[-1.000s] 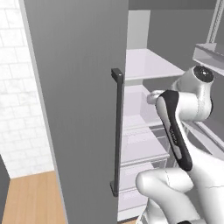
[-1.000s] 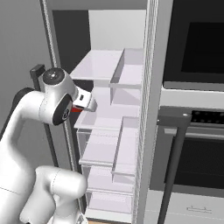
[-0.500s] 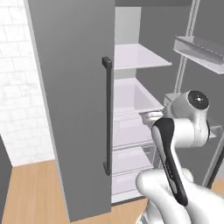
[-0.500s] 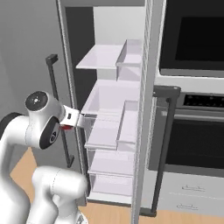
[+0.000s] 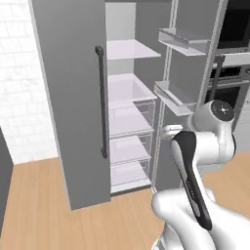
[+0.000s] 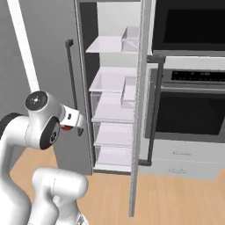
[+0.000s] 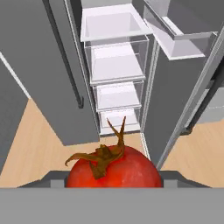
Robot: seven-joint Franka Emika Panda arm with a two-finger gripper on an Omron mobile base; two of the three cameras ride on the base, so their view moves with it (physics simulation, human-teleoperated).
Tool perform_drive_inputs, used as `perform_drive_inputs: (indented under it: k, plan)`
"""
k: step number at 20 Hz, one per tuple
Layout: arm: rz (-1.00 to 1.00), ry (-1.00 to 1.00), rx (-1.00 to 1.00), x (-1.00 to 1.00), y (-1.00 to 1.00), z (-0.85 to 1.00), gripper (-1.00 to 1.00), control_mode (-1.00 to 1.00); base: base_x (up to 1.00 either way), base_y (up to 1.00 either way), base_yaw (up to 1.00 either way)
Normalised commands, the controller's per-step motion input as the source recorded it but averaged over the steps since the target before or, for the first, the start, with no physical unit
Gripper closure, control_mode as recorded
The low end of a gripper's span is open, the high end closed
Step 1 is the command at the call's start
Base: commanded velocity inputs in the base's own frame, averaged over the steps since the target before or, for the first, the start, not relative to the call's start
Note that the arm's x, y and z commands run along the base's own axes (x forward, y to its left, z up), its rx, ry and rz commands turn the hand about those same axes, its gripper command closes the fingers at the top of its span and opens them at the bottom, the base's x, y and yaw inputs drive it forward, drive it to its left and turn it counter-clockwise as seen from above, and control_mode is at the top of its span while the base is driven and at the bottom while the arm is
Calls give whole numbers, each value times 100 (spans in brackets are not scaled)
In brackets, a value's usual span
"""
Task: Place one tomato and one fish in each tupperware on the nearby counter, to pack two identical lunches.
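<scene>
Closest in the hand view, a tomato (image 7: 114,169) sits between the finger tips of the gripper (image 7: 114,179), a glossy red ball with a dried brownish stem curling up from its top; the jaws are pinched on it from either side. In the right base view a sliver of the same red shows just under the white hand, beside the arm's round wrist joint.

Below and beyond the tomato lies a light wooden floor (image 7: 39,144). Past it stands the open fridge (image 5: 129,112): its grey left door (image 5: 73,97) is swung out, with a dark vertical handle (image 5: 101,100) on it. Inside are white shelves (image 6: 110,44) above and clear drawers (image 7: 118,94) stacked below. The fridge's right door (image 5: 188,73) is also open, and it carries shallow door bins (image 5: 180,41) on its inner face.

Farthest to the right in the right base view, a built-in black oven (image 6: 186,107) sits in the wall beside the fridge, with another dark appliance above it and pale grey drawers (image 6: 180,158) beneath
</scene>
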Motion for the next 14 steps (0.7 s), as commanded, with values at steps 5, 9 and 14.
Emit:
perform_drive_inputs:
  k: [5, 9, 14]
  plan:
    - [0, 0, 0, 0, 0, 0, 100, 100, -100, -15, -52]
    - [0, 0, 0, 0, 0, 0, 100, 100, -88, 0, -80]
    - [0, 0, 0, 0, 0, 0, 100, 100, -34, -51, -74]
